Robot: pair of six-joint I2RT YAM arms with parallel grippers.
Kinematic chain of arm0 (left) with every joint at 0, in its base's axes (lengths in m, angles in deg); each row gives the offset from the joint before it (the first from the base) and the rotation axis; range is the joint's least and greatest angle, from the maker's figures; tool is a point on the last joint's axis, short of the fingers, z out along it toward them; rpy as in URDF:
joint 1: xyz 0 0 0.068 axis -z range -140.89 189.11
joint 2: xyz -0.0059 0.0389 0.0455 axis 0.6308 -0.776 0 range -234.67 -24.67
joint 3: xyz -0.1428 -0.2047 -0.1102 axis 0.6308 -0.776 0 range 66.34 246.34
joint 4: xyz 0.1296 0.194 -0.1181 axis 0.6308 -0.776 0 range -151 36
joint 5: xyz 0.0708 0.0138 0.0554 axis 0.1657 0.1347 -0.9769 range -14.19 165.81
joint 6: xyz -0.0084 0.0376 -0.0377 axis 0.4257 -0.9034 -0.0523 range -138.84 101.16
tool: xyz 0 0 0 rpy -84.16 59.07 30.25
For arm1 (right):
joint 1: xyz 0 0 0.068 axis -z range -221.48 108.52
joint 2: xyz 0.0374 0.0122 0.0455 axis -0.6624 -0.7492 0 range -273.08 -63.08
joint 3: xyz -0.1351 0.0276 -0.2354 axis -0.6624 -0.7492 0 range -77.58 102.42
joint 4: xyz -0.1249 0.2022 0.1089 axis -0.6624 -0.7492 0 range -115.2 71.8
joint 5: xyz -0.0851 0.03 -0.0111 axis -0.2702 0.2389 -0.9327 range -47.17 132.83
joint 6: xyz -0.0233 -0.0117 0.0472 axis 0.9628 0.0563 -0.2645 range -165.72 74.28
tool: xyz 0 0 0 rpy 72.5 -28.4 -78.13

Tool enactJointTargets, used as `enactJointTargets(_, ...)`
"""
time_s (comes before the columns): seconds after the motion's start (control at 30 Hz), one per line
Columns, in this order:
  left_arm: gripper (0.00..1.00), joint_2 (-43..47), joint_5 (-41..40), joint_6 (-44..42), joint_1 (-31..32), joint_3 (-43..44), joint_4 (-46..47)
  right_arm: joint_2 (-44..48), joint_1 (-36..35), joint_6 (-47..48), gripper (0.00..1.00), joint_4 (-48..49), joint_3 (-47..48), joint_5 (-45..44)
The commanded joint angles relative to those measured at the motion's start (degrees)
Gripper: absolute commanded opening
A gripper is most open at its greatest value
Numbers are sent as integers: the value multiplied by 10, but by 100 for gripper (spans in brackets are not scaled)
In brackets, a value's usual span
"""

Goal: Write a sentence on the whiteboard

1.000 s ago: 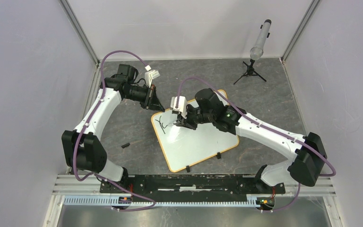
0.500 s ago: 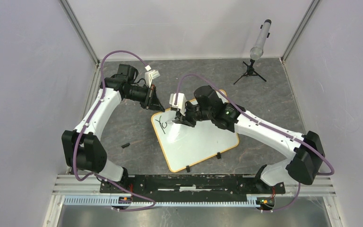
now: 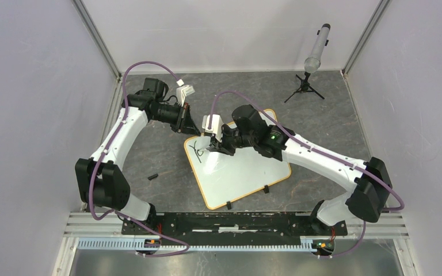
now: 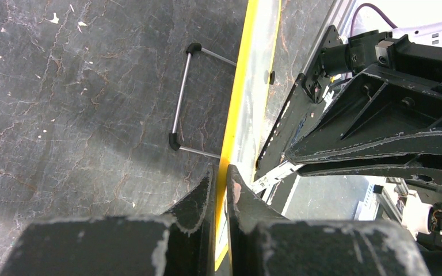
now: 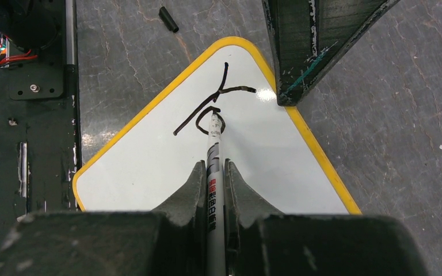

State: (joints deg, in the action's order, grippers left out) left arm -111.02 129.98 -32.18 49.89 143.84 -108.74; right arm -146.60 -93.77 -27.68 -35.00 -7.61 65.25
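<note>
The whiteboard [image 3: 244, 172], white with a yellow-orange frame, lies slanted on the dark table. My left gripper [image 3: 190, 130] is shut on its far-left frame edge; in the left wrist view the fingers [image 4: 206, 187] pinch the yellow frame [image 4: 237, 98]. My right gripper [image 3: 213, 146] is shut on a white marker [image 5: 213, 150], whose tip touches the board [image 5: 144, 164]. The sentence [image 5: 216, 99] is only a black Y-like stroke and a small loop at the marker's tip, near the board's corner. It also shows in the top view [image 3: 197, 150].
A black marker cap [image 3: 152, 176] lies on the table left of the board, also in the right wrist view [image 5: 168, 19]. A grey tube on a small black tripod [image 3: 315, 52] stands far right. A thin metal wire bracket [image 4: 179, 103] props the board from behind. Grey walls enclose the table.
My right gripper has shifted slightly left and farther along the board with the marker, and a small loop has been added beside the Y stroke. The left arm has not moved.
</note>
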Motion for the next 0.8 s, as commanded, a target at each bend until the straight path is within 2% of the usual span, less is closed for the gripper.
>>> enactJointTargets(0.0, 2, 0, 20, -24, 8, 7, -15, -3, -4, -1, 0, 5, 20, -3)
enactJointTargets(0.33, 2, 2, 18, -26, 8, 4, -15, 49, 20, 0, 0, -4, 1, 6)
enactJointTargets(0.77, 2, 0, 17, -23, 10, 6, -15, 27, 23, -4, 0, 2, -3, 17)
